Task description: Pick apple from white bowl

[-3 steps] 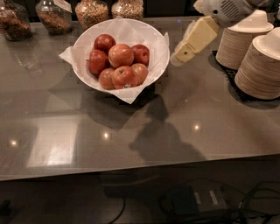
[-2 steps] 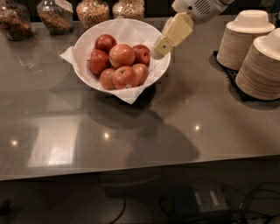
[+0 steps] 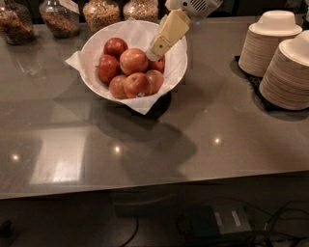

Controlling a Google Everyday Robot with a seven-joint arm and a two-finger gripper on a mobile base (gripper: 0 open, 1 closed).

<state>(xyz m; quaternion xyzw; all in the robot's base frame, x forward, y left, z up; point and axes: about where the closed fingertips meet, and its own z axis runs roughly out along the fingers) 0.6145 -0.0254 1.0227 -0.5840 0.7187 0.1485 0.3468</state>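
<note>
The white bowl [image 3: 176,72] stands on the grey counter at the back left of centre, lined with white paper whose corners stick out over the rim. It holds several red apples. The apple [image 3: 133,61], the largest and palest, orange-red and shiny, lies on top in the middle of the pile. My gripper [image 3: 154,53], beige, reaches down from the upper right over the bowl's right side. Its tip is just right of the apple, above a darker red apple [image 3: 158,64]. It holds nothing that I can see.
Glass jars [image 3: 101,12] of grains stand along the back edge behind the bowl. Two stacks of beige disposable bowls [image 3: 289,72] sit on a black mat at the right. The counter's front edge runs along the bottom, with cables [image 3: 217,224] on the floor below.
The gripper has moved left, from beside the bowl's right rim to over the bowl, and now ends next to the apple. The apples and the bowl have not moved.
</note>
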